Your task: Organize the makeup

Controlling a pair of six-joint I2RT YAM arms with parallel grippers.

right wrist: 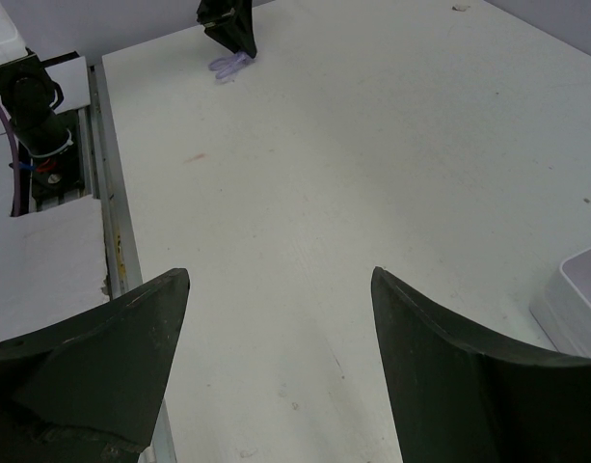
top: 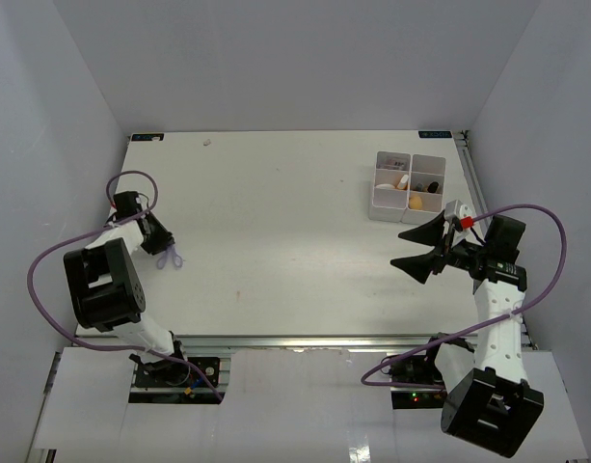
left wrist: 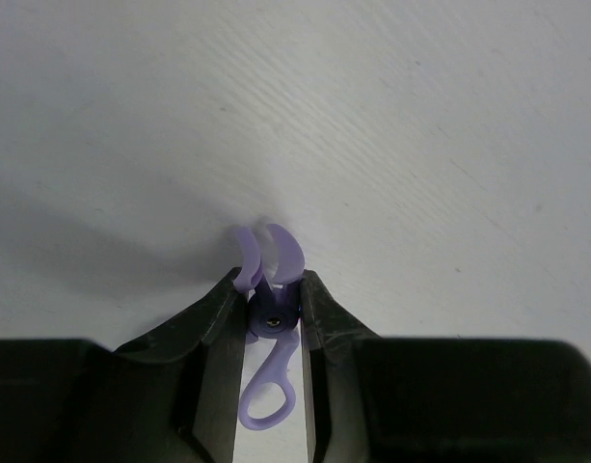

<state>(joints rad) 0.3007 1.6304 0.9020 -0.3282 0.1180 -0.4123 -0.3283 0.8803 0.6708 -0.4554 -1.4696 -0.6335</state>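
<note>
left hand [left wrist: 273, 289] clenched on the purple looped tool [left wrist: 283, 257], fingers [left wrist: 218, 328] pinching it at the pivot. Curved ends poke out past the fingertips and one finger loop sits back between the fingers. Tool is low at the worktop [left wrist: 391, 116]; can't tell if it touches. right hand [right wrist: 280, 274] released, jaws wide, nothing between them. white box [top: 391, 206] is near that hand, off its right side. Other makeup [top: 415, 201] lies in the box compartments.
</note>
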